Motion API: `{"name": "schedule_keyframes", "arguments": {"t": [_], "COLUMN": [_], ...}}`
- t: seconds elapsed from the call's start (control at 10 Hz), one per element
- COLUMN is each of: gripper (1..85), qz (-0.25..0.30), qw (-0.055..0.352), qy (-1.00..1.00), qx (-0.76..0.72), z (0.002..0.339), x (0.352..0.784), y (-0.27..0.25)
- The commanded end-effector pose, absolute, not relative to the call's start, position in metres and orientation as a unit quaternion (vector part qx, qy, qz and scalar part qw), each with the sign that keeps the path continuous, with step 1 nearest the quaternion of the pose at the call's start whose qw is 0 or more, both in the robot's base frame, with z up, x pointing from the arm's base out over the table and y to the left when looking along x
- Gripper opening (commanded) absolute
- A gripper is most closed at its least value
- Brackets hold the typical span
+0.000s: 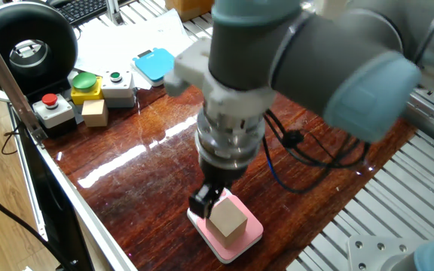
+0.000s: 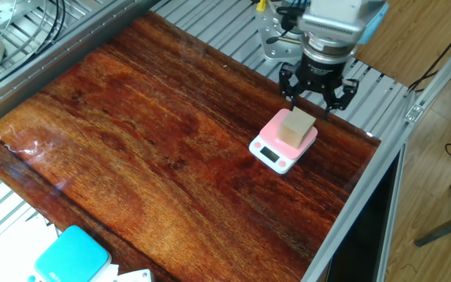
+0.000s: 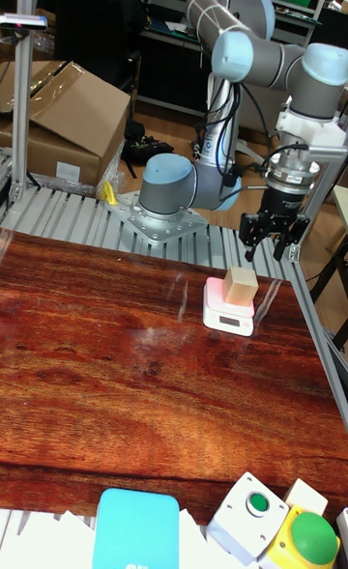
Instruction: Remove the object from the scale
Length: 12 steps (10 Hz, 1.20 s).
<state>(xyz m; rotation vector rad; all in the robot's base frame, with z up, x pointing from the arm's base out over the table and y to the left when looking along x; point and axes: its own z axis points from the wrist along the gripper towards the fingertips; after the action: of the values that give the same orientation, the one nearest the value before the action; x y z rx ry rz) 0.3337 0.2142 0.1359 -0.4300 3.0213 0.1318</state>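
The tan cube (image 2: 297, 127) sits on the pink scale (image 2: 270, 152) near the table's edge. The gripper (image 2: 319, 92) hangs just above and behind it, fingers spread and, as far as I can see, touching nothing.

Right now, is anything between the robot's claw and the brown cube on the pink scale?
No, nothing visible. The open gripper hangs just above and beside the cube, which sits alone on the pink scale.

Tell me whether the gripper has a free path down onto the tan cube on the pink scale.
Probably yes. The gripper hangs open just above and behind the tan cube, which sits alone on the pink scale, with nothing between them.
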Motion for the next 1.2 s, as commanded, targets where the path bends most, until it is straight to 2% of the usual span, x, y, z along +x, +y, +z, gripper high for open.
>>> {"name": "schedule_keyframes", "arguments": {"t": [0.0,0.2,0.5,0.8,1.1], "gripper": [60.7,61.3,60.7,59.0,59.0], "qz": [0.066,0.069,0.032,0.01,0.038], "qw": [0.065,0.069,0.018,-0.011,-0.013], "qy": [0.983,0.982,0.994,0.997,0.999], "qx": [-0.157,-0.159,-0.1,-0.079,-0.035], "z": [0.126,0.124,0.119,0.119,0.105], "x": [0.331,0.334,0.312,0.298,0.307], "y": [0.212,0.212,0.189,0.176,0.203]}}
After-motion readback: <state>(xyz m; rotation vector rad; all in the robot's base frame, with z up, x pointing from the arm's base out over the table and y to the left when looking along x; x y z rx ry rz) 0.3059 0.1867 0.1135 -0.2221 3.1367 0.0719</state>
